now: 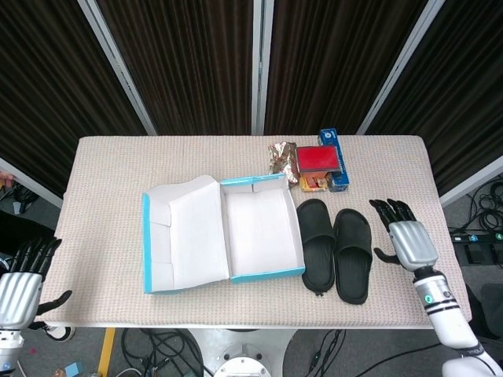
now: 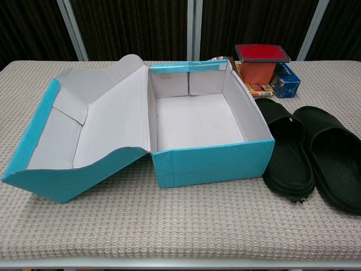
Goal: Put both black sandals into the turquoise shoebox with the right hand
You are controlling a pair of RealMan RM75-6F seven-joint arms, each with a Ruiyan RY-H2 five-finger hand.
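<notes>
Your chest view shows neither hand. Outer black sandal [image 2: 336,164] cut by right edge there. Left hand [image 1: 20,287] clipped at left edge of head view. Small packets [image 1: 316,183] around red-lidded box [image 1: 317,159] partly covered, labels too small for you to read.

The open shoebox [image 1: 263,229] sits mid-table [image 1: 110,173], lid [image 1: 185,234] folded out to its left. Two sandals [image 1: 335,249] lie side by side just right of it, toward the front edge. Behind them, near the back edge, some small boxes [image 1: 322,161] cluster. My right hand [image 1: 409,239] hovers right of the sandals; my left hand [image 1: 20,287] hangs off the front-left corner.
</notes>
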